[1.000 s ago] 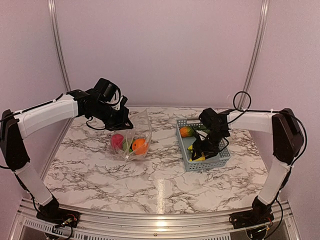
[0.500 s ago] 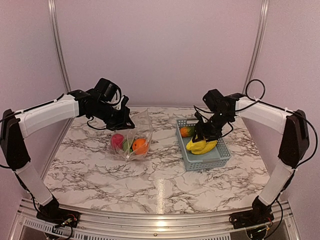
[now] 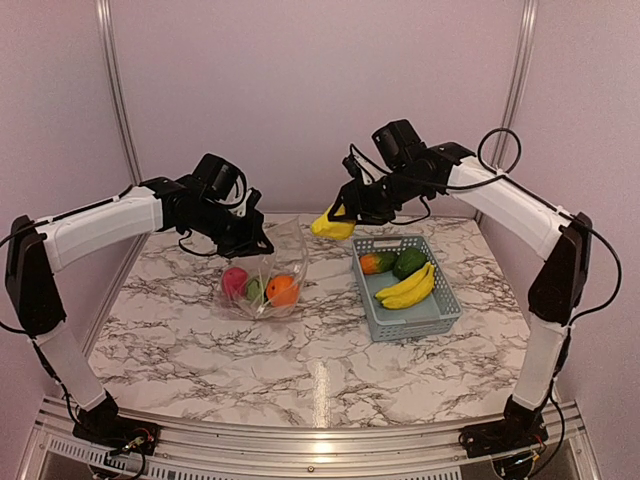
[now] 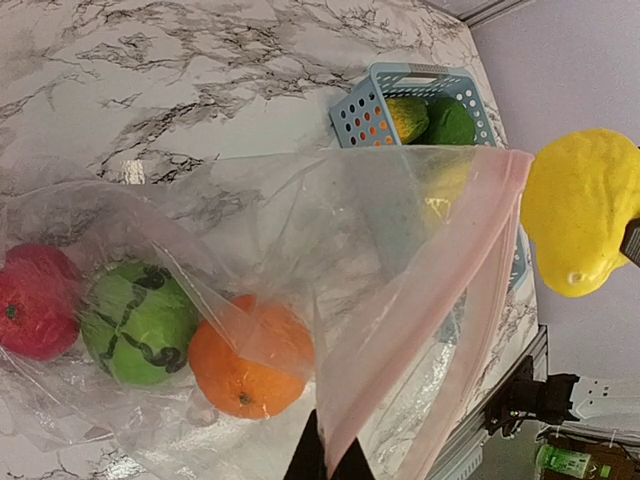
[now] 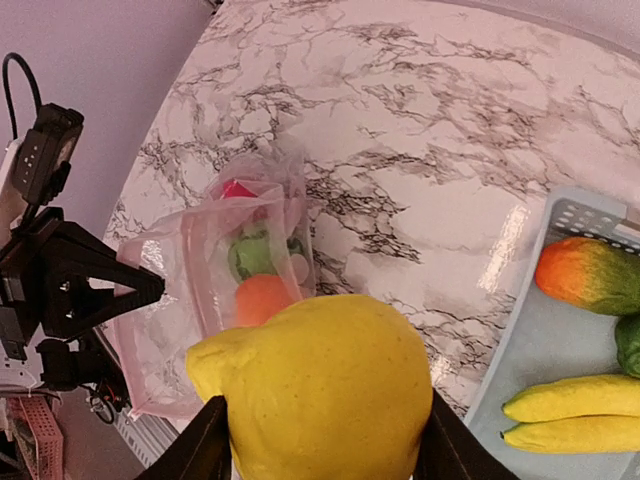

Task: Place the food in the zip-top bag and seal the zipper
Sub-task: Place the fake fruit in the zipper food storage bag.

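Observation:
The clear zip-top bag (image 3: 268, 272) stands open on the marble table with a red apple (image 3: 235, 281), a striped green melon (image 3: 255, 290) and an orange (image 3: 282, 290) inside. My left gripper (image 3: 252, 243) is shut on the bag's mouth edge, by the pinkish zipper (image 4: 455, 290), and holds it up. My right gripper (image 3: 334, 222) is shut on a yellow lemon (image 3: 331, 227), in the air just right of the bag's mouth. The lemon (image 5: 320, 395) fills the lower middle of the right wrist view, with the bag (image 5: 225, 290) above and left of it.
A grey-blue slotted basket (image 3: 436, 316) sits right of the bag. It holds yellow bananas (image 3: 408, 287), a green pepper (image 3: 408, 262) and an orange-green fruit (image 3: 375, 262). The back wall and corner posts stand close behind.
My right gripper has lifted the lemon out of the basket and carried it up and left, to beside the bag's mouth. The left gripper has kept its hold on the bag.

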`<state>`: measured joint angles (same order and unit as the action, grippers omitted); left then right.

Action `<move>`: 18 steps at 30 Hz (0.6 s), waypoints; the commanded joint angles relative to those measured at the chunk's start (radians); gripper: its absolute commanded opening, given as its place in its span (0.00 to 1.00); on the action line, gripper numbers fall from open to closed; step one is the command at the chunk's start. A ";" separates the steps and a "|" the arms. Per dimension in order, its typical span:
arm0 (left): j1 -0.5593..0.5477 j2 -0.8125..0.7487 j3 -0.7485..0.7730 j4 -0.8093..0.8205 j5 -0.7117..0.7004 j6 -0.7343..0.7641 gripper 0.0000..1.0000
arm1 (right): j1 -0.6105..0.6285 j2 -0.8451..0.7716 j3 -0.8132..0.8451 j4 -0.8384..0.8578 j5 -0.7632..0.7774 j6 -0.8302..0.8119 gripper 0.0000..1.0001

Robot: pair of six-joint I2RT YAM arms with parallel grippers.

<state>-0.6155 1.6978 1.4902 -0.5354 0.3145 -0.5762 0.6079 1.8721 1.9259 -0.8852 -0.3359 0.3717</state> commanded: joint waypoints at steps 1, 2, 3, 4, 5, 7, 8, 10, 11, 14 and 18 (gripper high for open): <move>-0.002 0.004 0.030 0.005 0.006 -0.003 0.00 | 0.088 0.026 0.102 0.097 -0.027 0.031 0.44; -0.002 0.002 0.032 0.001 0.008 -0.002 0.00 | 0.104 0.028 0.111 0.115 -0.018 0.028 0.44; -0.002 0.000 0.032 -0.003 0.008 -0.002 0.00 | 0.117 0.032 0.126 0.126 -0.008 0.025 0.44; -0.003 -0.001 0.032 -0.008 0.009 0.000 0.00 | 0.134 0.039 0.140 0.128 0.004 0.020 0.44; -0.003 -0.003 0.029 -0.010 0.011 -0.001 0.00 | 0.142 0.048 0.156 0.124 0.013 0.012 0.44; -0.003 -0.011 0.021 -0.010 0.012 -0.004 0.00 | 0.165 0.072 0.196 0.086 0.033 -0.004 0.44; -0.003 -0.015 0.015 -0.009 0.013 -0.007 0.00 | 0.177 0.087 0.220 0.063 0.052 -0.016 0.44; -0.003 -0.024 0.004 0.000 0.018 -0.024 0.00 | 0.208 0.107 0.253 0.026 0.096 -0.043 0.44; -0.002 -0.028 -0.001 0.007 0.023 -0.035 0.00 | 0.225 0.114 0.264 0.011 0.125 -0.056 0.44; -0.003 -0.037 -0.009 0.031 0.043 -0.077 0.00 | 0.271 0.129 0.284 -0.032 0.245 -0.089 0.44; -0.003 -0.045 -0.008 0.057 0.058 -0.111 0.00 | 0.309 0.134 0.285 -0.075 0.392 -0.119 0.44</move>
<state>-0.6155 1.6897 1.4887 -0.5190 0.3424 -0.6441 0.8776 1.9869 2.1822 -0.8772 -0.1356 0.3065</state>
